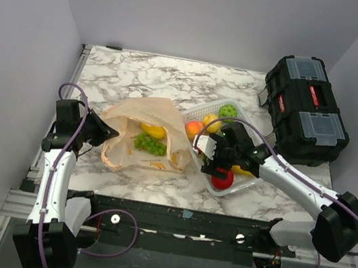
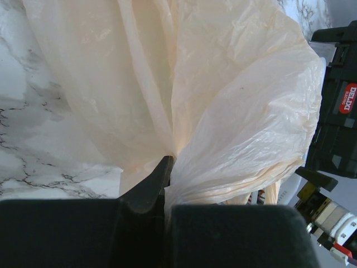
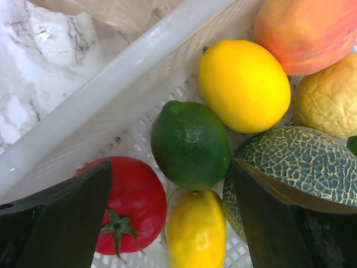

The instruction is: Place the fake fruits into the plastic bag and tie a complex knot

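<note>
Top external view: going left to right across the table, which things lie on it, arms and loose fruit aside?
bag → basket → toolbox

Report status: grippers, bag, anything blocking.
Left gripper shut on plastic bag, at its edge. Right gripper open above lime in basket. Bag holds grapes and yellow fruit, untied. No obstruction seen.
</note>
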`<move>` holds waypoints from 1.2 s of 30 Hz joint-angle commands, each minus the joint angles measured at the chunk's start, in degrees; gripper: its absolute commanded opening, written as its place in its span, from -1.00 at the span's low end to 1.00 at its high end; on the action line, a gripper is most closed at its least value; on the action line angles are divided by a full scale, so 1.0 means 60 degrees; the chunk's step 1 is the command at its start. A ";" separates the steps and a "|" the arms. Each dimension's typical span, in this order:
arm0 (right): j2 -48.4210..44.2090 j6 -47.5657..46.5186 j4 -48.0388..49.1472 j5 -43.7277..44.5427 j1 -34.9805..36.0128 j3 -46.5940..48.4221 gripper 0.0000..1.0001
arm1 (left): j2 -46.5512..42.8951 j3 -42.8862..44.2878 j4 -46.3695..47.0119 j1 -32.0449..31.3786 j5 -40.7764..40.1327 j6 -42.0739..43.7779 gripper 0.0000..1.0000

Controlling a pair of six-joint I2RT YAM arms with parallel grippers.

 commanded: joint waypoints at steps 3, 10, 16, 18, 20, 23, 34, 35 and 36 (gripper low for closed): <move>0.0748 -0.0358 0.1047 -0.0029 -0.0249 -0.0253 0.82 | 0.0032 0.0007 0.0061 0.0020 0.0063 -0.0013 -1.00; 0.1748 -0.0484 0.1627 -0.0029 -0.0482 -0.0423 0.64 | 0.0033 0.0086 -0.0026 0.0021 0.0083 0.0027 -1.00; 0.1093 -0.0046 0.1083 -0.0538 -0.0498 0.0166 0.03 | 0.0042 0.0038 -0.0011 0.0023 0.0081 0.0024 -1.00; 0.0585 0.0177 0.0528 -0.0897 -0.0497 0.0614 -0.10 | 0.0044 0.0035 -0.0026 0.0031 0.0091 0.0013 -1.00; 0.0105 0.0569 -0.0042 -0.1177 -0.0497 0.1226 -0.15 | 0.0020 0.0034 -0.0013 0.0026 0.0108 0.0009 -1.00; -0.0299 0.0942 -0.1478 -0.1894 -0.0497 0.2616 -0.25 | -0.0008 0.0042 -0.0032 0.0035 0.0112 0.0009 -1.00; 0.1077 0.3567 -0.1389 -0.2381 0.2356 0.6022 -0.53 | -0.0149 -0.0090 0.0063 0.0023 0.0279 -0.0042 -1.00; 0.1247 0.3425 -0.1031 -0.2018 0.2897 0.5958 -0.58 | -0.0121 -0.0058 0.0061 0.0030 0.0331 -0.0047 -1.00; 0.1464 0.3233 -0.0677 -0.1472 0.3306 0.5832 -0.63 | -0.0074 -0.0027 0.0055 0.0025 0.0380 -0.0047 -1.00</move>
